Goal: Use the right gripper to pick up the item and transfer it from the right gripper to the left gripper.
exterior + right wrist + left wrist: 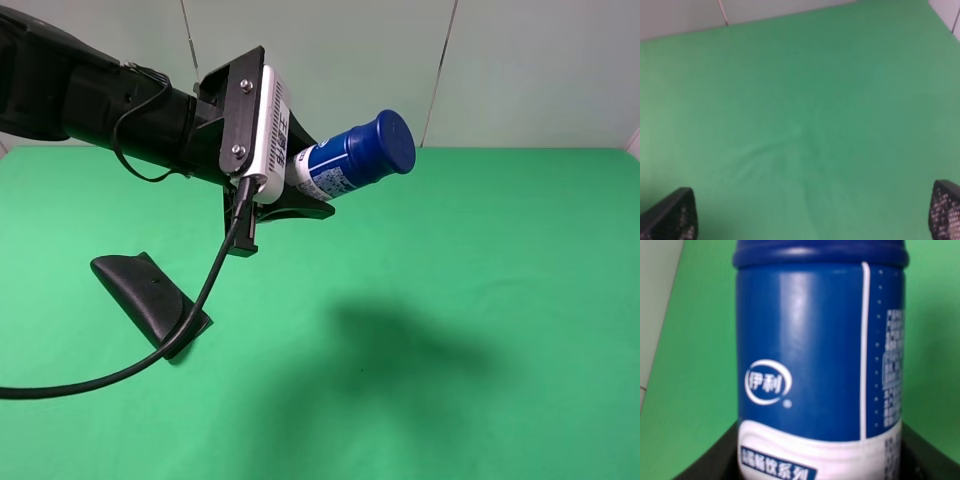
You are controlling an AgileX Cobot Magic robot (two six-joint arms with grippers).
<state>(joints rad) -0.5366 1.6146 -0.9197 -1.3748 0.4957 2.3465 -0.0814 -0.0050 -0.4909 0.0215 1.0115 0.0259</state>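
The item, a can (355, 158) with a round blue cap, blue upper body and white printed lower body, is held high above the green table, tilted with its cap pointing right. My left gripper (308, 178), with the white printed plate, is shut on the can's white lower end. In the left wrist view the can (820, 355) fills the picture between the black fingers (715, 462). My right gripper (812, 215) is open and empty over bare green cloth. Only its two fingertips (670, 215) show, and it is out of the exterior high view.
A flat black pouch-like case (150, 297) lies on the green table (480, 300) at the left, below the left arm. A black cable (200, 300) hangs from the left arm across the case. A pale wall stands behind the table.
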